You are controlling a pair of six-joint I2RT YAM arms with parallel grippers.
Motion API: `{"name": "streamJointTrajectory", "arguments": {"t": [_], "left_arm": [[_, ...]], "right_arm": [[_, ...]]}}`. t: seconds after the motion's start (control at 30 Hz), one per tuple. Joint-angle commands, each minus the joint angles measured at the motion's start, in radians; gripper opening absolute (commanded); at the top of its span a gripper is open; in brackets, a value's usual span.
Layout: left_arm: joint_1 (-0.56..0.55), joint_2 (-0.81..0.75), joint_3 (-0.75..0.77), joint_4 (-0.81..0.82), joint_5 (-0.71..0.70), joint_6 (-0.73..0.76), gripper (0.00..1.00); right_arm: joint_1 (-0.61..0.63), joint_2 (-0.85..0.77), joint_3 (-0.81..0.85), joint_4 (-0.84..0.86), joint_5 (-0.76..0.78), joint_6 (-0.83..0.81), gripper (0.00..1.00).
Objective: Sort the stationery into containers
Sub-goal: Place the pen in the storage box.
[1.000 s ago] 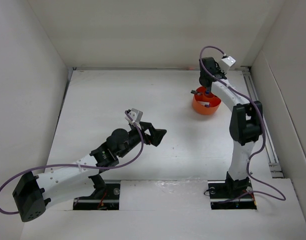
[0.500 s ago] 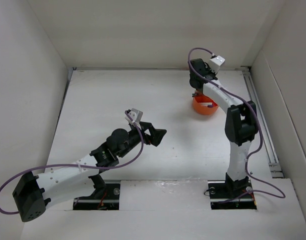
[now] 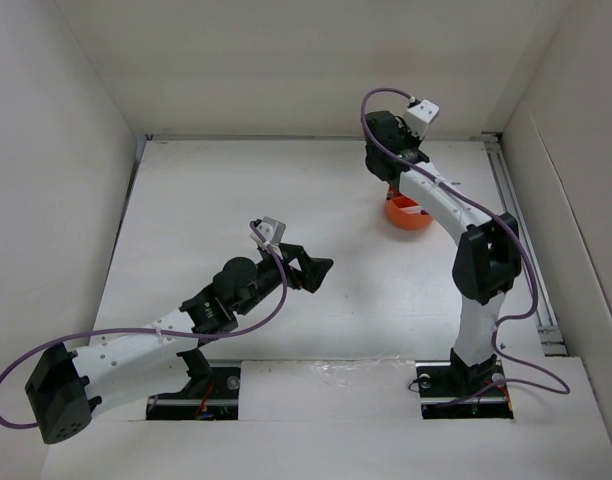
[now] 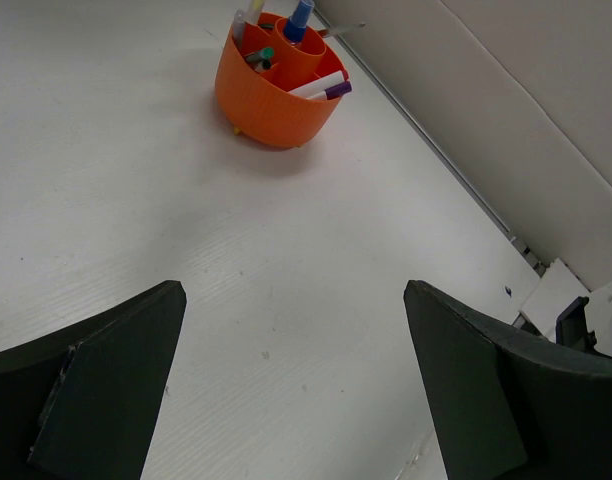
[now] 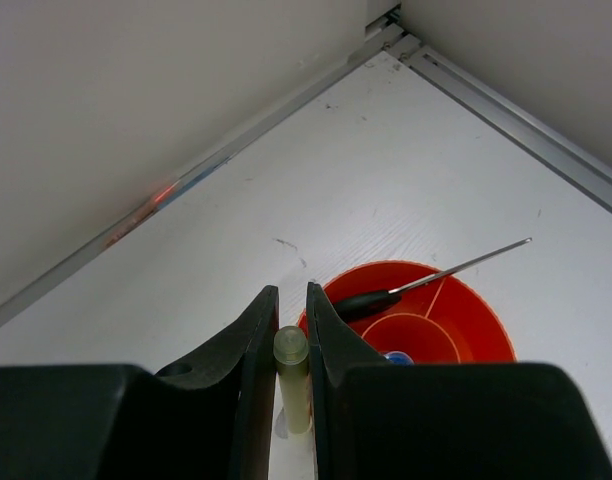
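At the left of the table [image 3: 216, 190], the left gripper [image 3: 316, 268] hung low over the bare white board. Its jaws were spread wide, and nothing lay between them. In its wrist view the two dark fingers [image 4: 106, 390] framed open tabletop.

Further right and well apart from that gripper, toward the far right corner, stood the orange holder [image 4: 276, 95]. A white marker [image 4: 314, 88] with a purple cap lay slanted in its outer ring, resting on the rim. A blue-capped piece [image 4: 298, 18] stood upright in the inner cup, and a small green-tipped one [image 4: 258, 58] sat in an outer compartment on the left.

From above, the right arm partly hid the holder. The right gripper [image 5: 291, 318] hovered just beside the holder's left rim, fingers pointing down. Its jaws were drawn in close, pinching a pale yellow-green pen [image 5: 295, 390] that stood upright between them, its rounded top just below the fingertips. The pen hung over the table, outside the holder.

To the right of it in that wrist view, a dark-handled tool [image 5: 371, 302] leaned across the holder. Its thin metal shaft reached out past the far rim.
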Motion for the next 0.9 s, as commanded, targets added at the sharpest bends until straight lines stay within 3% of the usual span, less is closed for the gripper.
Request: {"name": "streamJointTrajectory", "arguments": {"t": [0.0,0.57,0.87], "left_arm": [[0.001,-0.016,-0.001,0.026,0.008,-0.005,0.89],[0.001,-0.007,-0.001,0.026,0.006,-0.005,0.89],[0.001,0.015,-0.001,0.037,0.006,-0.005,0.89]], "right_arm": [[0.002,0.007,0.008,-0.007,0.088,-0.003,0.0],[-0.016,0.079,0.025,-0.076,0.088,0.075,0.0],[-0.007,0.102,0.06,-0.087,0.059,0.085,0.17]]}}
